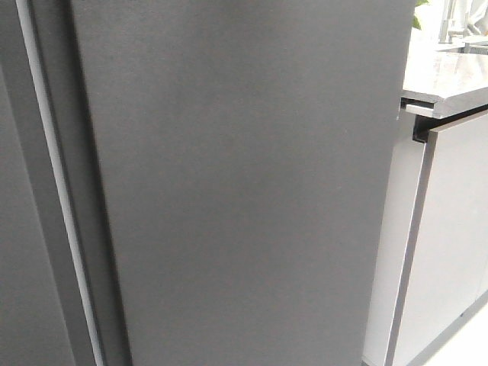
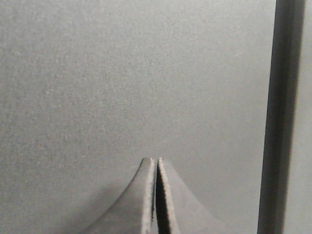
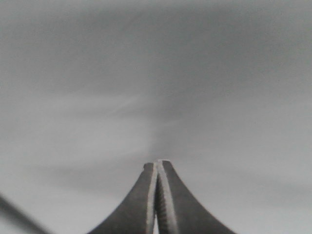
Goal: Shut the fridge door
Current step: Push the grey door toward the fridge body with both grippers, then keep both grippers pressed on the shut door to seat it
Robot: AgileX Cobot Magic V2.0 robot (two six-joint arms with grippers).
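The fridge door [image 1: 236,183] is matte charcoal, handleless. Only wrist views show the left end effector [image 2: 156,163] and right end effector [image 3: 157,165], both clenched, empty.

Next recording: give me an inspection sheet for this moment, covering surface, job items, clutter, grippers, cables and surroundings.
Surface: no table seen; a pale countertop shows at the far right of the front view.
Job's things: fridge door, a matte charcoal panel, fills most of the front view; no inner lining visible; whether fully shut cannot be told.
Clutter: nothing seen.
Grippers: left gripper shut, empty, tips close to a grey panel; right gripper shut, empty, facing a blurred grey surface; neither appears in the front view.
Cables: nothing seen.
Surroundings: fixed dark panel with pale strip left of the door; pale cabinet front at the right.
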